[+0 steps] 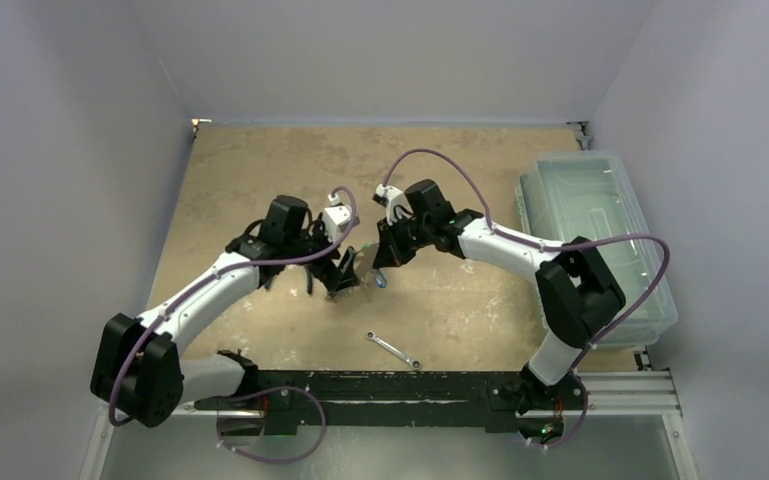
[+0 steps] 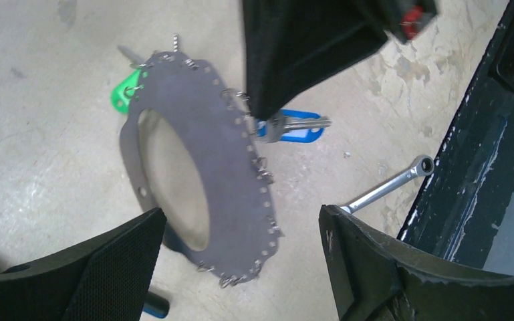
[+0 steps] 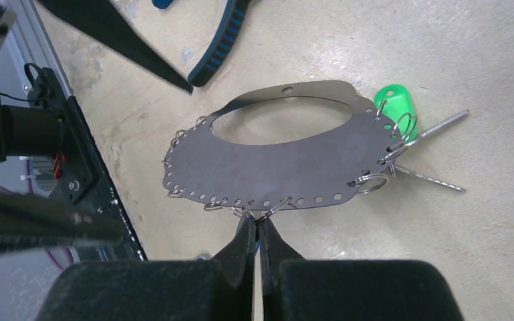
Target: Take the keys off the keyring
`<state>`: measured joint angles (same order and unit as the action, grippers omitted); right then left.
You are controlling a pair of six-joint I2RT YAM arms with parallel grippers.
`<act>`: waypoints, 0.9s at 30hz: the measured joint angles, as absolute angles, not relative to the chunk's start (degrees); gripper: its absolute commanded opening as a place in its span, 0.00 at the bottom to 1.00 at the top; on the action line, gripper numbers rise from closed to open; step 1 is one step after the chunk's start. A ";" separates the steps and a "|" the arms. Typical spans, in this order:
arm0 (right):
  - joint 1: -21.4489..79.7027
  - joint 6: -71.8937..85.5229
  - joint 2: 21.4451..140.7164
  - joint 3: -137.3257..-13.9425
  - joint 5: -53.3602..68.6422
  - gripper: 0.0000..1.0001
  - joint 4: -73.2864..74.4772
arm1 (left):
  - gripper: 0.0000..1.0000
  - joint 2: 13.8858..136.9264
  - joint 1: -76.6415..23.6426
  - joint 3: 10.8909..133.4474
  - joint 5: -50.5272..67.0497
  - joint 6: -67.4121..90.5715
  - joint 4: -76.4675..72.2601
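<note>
**Two white-and-black arms with purple cabling**

Each arm pairs smooth, curved white links with boxy black joint housings. In the top view the left arm (image 1: 210, 285) lies toward 8 o'clock and the right arm (image 1: 505, 245) toward 3 o'clock. A purple cable (image 1: 630, 240) loops along each arm, and a small white camera mount (image 1: 337, 220) sits at each wrist. Both are bolted to a scuffed black base rail (image 1: 380, 390) at 6 o'clock. The left gripper (image 1: 340, 275) has broad black fingers (image 2: 117, 267) with finely dimpled pads. The right gripper (image 3: 257, 224) has black fingers tapering to slim points.

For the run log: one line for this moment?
left jaws open near keyring | right jaws shut on keyring edge | green-tagged key attached
</note>
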<state>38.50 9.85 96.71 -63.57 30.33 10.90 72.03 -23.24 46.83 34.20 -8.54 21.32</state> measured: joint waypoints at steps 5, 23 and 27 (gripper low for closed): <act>38.50 10.96 97.38 -63.86 31.14 0.00 10.72 | 0.86 69.76 -28.93 44.03 29.69 -8.08 18.50; 37.30 12.38 97.38 -63.86 34.11 0.00 10.72 | 0.37 73.84 -34.63 41.98 13.78 -10.17 16.84; 37.04 12.45 97.38 -63.86 34.52 0.00 10.72 | 0.13 74.70 -34.63 41.98 13.26 -10.37 17.04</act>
